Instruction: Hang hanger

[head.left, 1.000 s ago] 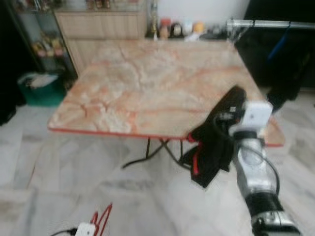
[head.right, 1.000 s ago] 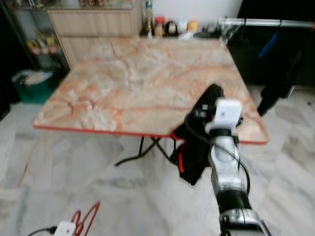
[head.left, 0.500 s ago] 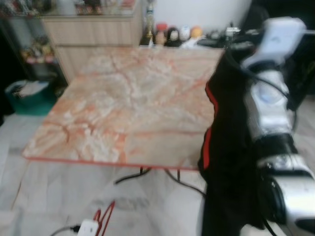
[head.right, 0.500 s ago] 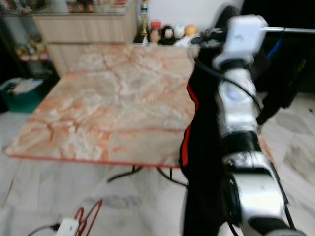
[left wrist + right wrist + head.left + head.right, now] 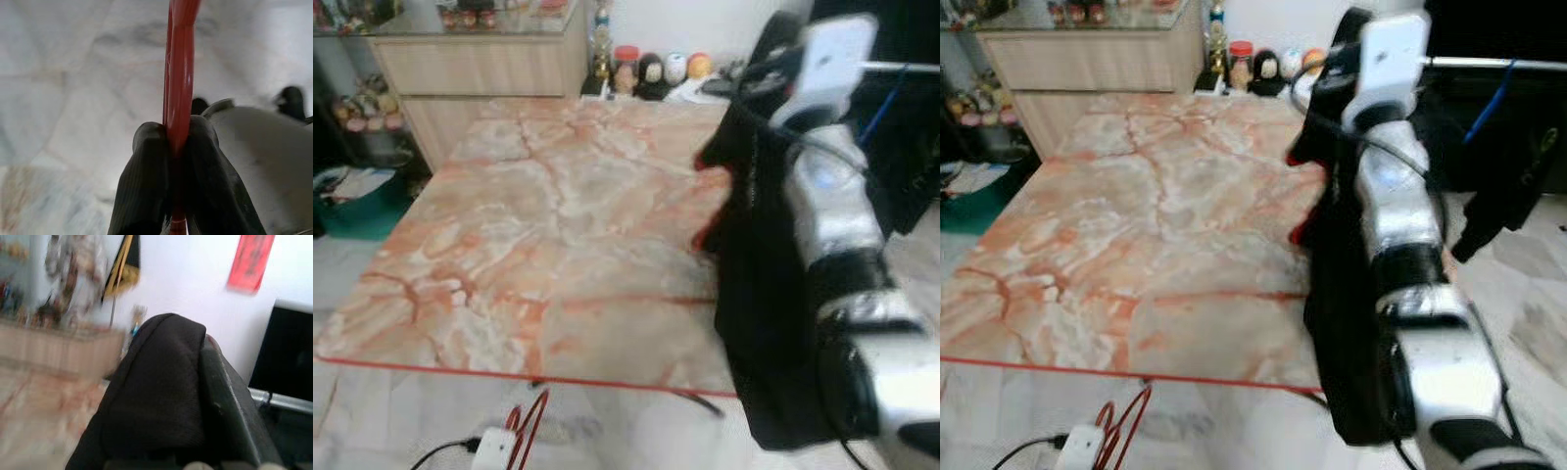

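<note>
Risk lay with the black garment [image 5: 759, 294] draped over the raised right pincer [image 5: 195, 396], its grip hidden under cloth, snagging the surface [image 5: 558, 225] short of the rail [image 5: 1489, 65], while the left pincer [image 5: 176, 147] stayed clenched on the red hanger [image 5: 180, 73] well above the floor [image 5: 73, 98].

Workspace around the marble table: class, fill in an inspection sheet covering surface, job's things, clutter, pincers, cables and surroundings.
Surface: marble table, pink-veined top with a red edge, bare in the middle.
Job's things: red hanger; black garment with red trim; metal rail at right rear.
Clutter: jars and figurines at the table's far edge.
Pincers: left pincer shut on the red hanger, above the floor; right pincer raised, draped in the black garment.
Cables: black cable to the white housing on the left pincer.
Surroundings: wooden cabinet, tiled floor.
</note>
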You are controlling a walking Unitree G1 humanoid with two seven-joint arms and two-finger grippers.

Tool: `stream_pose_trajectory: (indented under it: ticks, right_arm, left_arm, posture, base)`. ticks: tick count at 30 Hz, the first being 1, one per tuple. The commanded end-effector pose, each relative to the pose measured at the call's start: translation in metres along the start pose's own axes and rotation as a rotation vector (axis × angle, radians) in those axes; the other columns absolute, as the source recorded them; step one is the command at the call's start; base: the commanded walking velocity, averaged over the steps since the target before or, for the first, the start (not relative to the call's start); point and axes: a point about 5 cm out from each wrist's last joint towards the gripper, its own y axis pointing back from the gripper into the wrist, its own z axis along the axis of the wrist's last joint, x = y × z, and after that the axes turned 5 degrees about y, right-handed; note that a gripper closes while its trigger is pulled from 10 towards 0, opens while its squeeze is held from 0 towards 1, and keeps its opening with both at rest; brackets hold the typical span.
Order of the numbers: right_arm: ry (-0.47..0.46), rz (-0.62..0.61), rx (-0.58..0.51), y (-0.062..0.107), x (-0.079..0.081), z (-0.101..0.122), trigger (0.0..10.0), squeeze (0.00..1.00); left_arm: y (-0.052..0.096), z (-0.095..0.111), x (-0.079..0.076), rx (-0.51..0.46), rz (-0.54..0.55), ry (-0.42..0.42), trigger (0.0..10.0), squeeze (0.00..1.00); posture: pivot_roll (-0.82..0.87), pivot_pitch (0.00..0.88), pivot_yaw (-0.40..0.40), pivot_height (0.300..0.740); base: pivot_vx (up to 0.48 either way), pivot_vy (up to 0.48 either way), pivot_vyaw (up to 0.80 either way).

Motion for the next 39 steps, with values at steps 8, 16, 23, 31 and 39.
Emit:
stream_pose_trajectory:
  ticks: [8, 16, 23, 31, 39]
  right_arm:
    - [-0.042, 0.011, 0.268, 0.045, 0.006, -0.069, 10.0, 0.00]
    - [-0.045, -0.121, 0.415, 0.108, -0.001, -0.100, 10.0, 0.00]
    - [-0.098, -0.093, 0.479, 0.142, 0.010, -0.107, 10.0, 0.00]
    - [-0.138, -0.113, 0.481, 0.167, 0.010, -0.092, 10.0, 1.00]
    - [-0.133, -0.089, 0.529, 0.187, 0.017, -0.093, 10.0, 1.00]
  left_arm:
    - [0.002, -0.014, -0.006, 0.060, -0.040, -0.016, 10.0, 0.00]
    - [0.007, -0.025, 0.012, 0.076, -0.009, -0.018, 10.0, 0.00]
    - [0.008, -0.029, 0.010, 0.078, -0.014, -0.023, 10.0, 0.00]
    - [0.005, -0.030, -0.009, 0.087, -0.026, -0.034, 10.0, 0.00]
    - [0.007, -0.036, -0.006, 0.101, -0.025, -0.037, 10.0, 0.00]
  posture:
    - [-0.10, 0.000, 0.021, 0.727]
    - [-0.09, 0.000, -0.007, 0.727]
    - [-0.09, 0.000, -0.010, 0.727]
    - [-0.10, 0.000, -0.019, 0.727]
    - [-0.11, 0.000, -0.017, 0.727]
  base:
    - [0.000, 0.000, 0.00]
    - [0.000, 0.000, 0.00]
    - [0.000, 0.000, 0.00]
    - [0.000, 0.000, 0.00]
    - [0.000, 0.000, 0.00]
